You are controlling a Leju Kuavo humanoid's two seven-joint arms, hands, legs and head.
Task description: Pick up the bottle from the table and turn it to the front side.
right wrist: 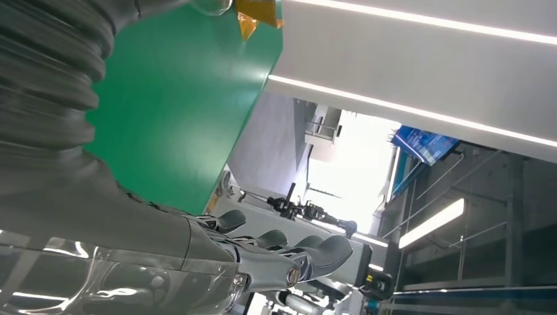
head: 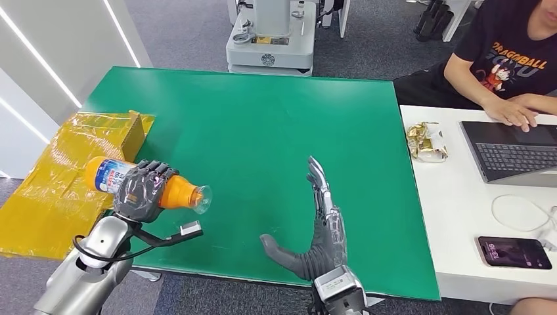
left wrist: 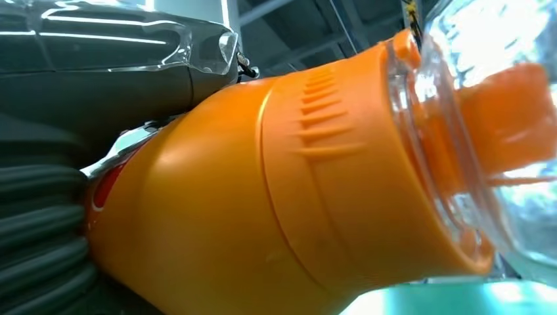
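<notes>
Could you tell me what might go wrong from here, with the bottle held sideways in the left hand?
1. The left hand grips the orange bottle around its middle, lying sideways over the green table; turning it could let it slip out.
2. The open right hand hangs close by, so a handover could knock the clear cap.
3. The yellow box stands just behind; a swing might hit it.

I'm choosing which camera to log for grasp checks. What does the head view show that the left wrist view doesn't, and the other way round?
Head view alone: the open-fingered right hand, the yellow taped cardboard box, a person at a dark laptop, and the bottle's blue-and-white label under the left hand. Left wrist view alone: the ribbed ridges on the orange cap and the spout inside its clear cover. Both: the green table and the orange plastic bottle, held lying sideways.
</notes>
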